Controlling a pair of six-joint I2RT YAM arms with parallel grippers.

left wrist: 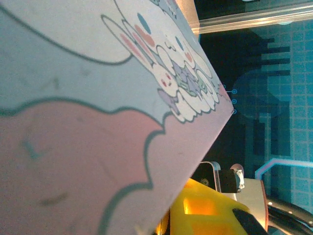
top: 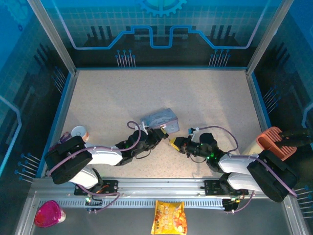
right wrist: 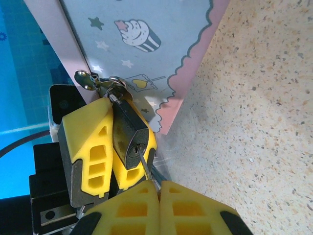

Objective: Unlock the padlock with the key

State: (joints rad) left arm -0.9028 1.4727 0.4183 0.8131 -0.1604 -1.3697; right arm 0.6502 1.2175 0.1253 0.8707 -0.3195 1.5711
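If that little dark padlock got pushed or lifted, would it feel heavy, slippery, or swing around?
Probably heavy for its size: the padlock looks like solid metal. Its smooth sides may be slippery, though the left hand pinches it. Let go, it would likely swing, since its loop seems hooked to the tin.

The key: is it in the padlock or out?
In, apparently: the key runs from the right end effector into the keyhole of the padlock.

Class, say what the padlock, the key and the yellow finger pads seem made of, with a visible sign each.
Padlock: likely metal, dark with a dull sheen. Key: silvery metal, glinting. Finger pads: yellow matt plastic or rubber, moulded with cut-out pockets.
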